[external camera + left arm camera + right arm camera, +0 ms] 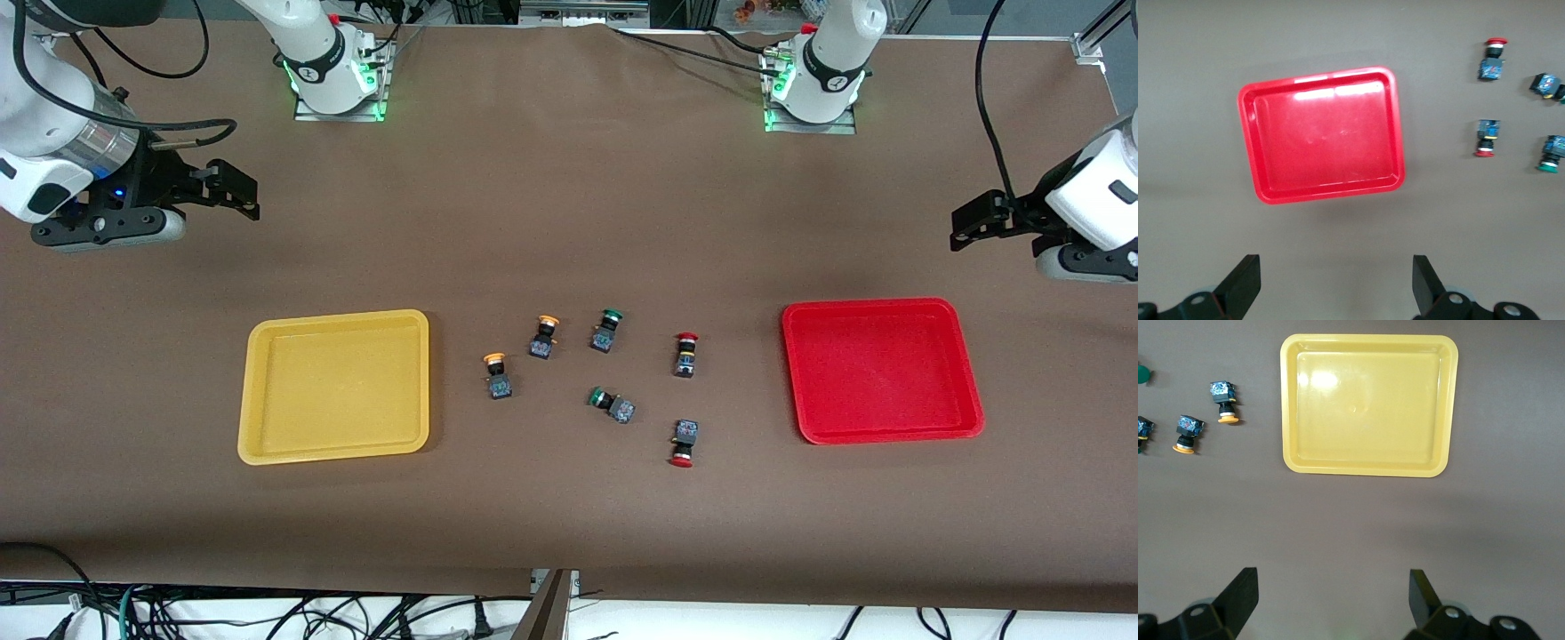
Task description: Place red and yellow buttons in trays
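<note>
Two yellow-capped buttons (497,375) (544,336) lie on the table beside the empty yellow tray (333,387). Two red-capped buttons (685,355) (684,443) lie nearer the empty red tray (880,369). My right gripper (233,192) is open and empty, up in the air at the right arm's end; its wrist view shows the yellow tray (1368,403) and both yellow buttons (1223,400) (1188,433). My left gripper (973,227) is open and empty at the left arm's end; its wrist view shows the red tray (1321,133) and both red buttons (1493,59) (1486,137).
Two green-capped buttons (607,330) (612,404) lie among the others between the trays. The brown table's edge (569,582) runs along the side nearest the front camera, with cables below it.
</note>
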Tool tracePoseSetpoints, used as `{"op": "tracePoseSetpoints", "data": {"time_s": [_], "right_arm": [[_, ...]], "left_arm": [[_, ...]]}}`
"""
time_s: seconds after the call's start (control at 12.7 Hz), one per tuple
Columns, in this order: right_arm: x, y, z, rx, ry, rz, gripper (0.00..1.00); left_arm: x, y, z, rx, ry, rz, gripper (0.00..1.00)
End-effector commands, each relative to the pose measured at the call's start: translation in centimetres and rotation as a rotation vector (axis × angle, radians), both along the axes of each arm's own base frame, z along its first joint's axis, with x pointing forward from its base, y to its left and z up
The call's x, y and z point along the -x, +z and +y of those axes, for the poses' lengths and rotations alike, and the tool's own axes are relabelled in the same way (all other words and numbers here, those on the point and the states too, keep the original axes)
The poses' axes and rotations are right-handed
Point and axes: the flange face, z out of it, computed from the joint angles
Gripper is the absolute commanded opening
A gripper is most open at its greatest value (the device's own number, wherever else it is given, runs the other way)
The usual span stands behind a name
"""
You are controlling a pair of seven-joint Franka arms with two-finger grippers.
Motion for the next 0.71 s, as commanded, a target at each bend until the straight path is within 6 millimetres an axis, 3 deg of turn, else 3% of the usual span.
{"op": "tracePoseSetpoints", "data": {"time_s": [0.0, 0.32, 0.63], "right_arm": [[0.3, 0.3, -0.1, 0.015, 0.004, 0.016, 1.00], [0.3, 0.2, 0.0, 0.017, 0.018, 0.027, 1.00], [0.4, 0.0, 0.4, 0.016, 0.024, 0.031, 1.00]], "left_arm": [[3.6, 0.4, 1.3, -0.004, 0.022, -0.022, 1.00], [3.5, 0.3, 0.1, -0.006, 0.000, -0.021, 1.00], [3.4, 0.3, 0.3, -0.005, 0.008, -0.021, 1.00]]}}
